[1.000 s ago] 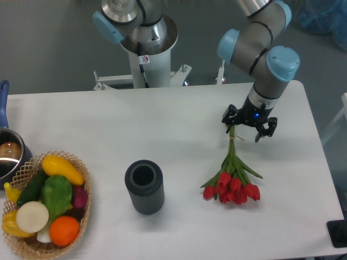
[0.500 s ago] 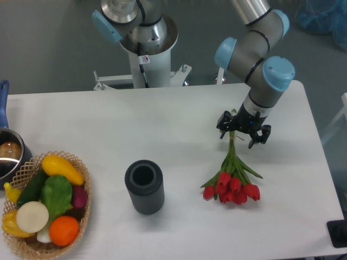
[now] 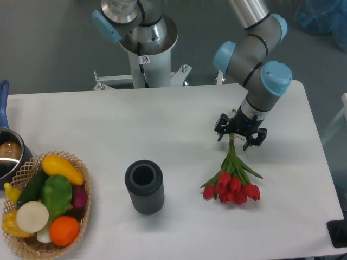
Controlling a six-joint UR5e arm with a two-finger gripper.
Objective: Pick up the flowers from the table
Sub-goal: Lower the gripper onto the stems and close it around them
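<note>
Camera view: the flowers [image 3: 232, 183] lie on the counter [image 3: 162, 124], light and floppy; the claw [image 3: 237, 134], fingers apart, straddles the stiffer stem ends, the sensible hold.

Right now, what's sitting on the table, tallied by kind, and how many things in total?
Bunch of red tulips: 1
Dark ribbed cylinder vase: 1
Wicker basket of vegetables: 1
Metal pot at the left edge: 1
Total: 4 things on the white table
</note>
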